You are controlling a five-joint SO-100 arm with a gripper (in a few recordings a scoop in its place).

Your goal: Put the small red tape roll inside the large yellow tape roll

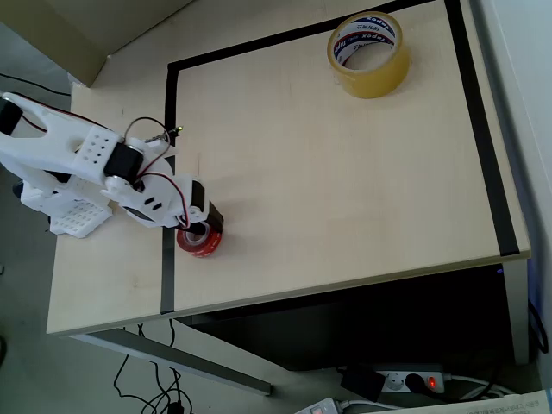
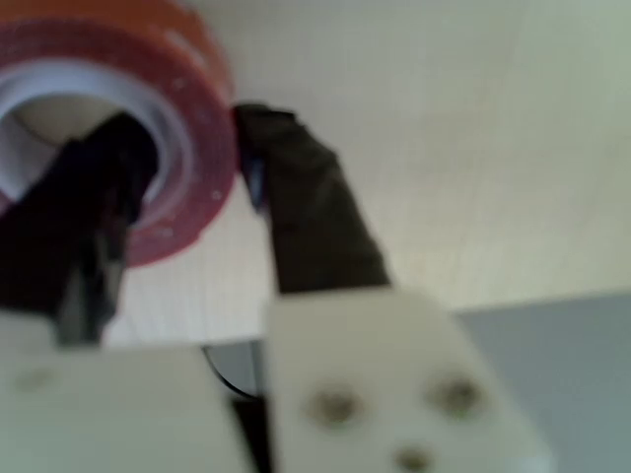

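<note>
The small red tape roll point(image 1: 201, 241) lies flat on the pale table near its front left, just right of the black tape line. My gripper point(image 1: 203, 224) is down on it. In the wrist view the roll point(image 2: 118, 39) sits at the upper left, and my gripper point(image 2: 192, 158) straddles its wall: one dark finger point(image 2: 99, 197) is inside the whitish core, the other finger point(image 2: 306, 217) presses the outer red side. The large yellow tape roll point(image 1: 368, 53) lies flat at the far right of the table, well away from the gripper.
A black tape border point(image 1: 169, 172) frames the work area on the wooden table point(image 1: 328, 190). The arm's white base point(image 1: 69, 198) stands at the left edge. The table's front edge runs just below the red roll; cables and a power strip point(image 1: 405, 379) lie on the floor.
</note>
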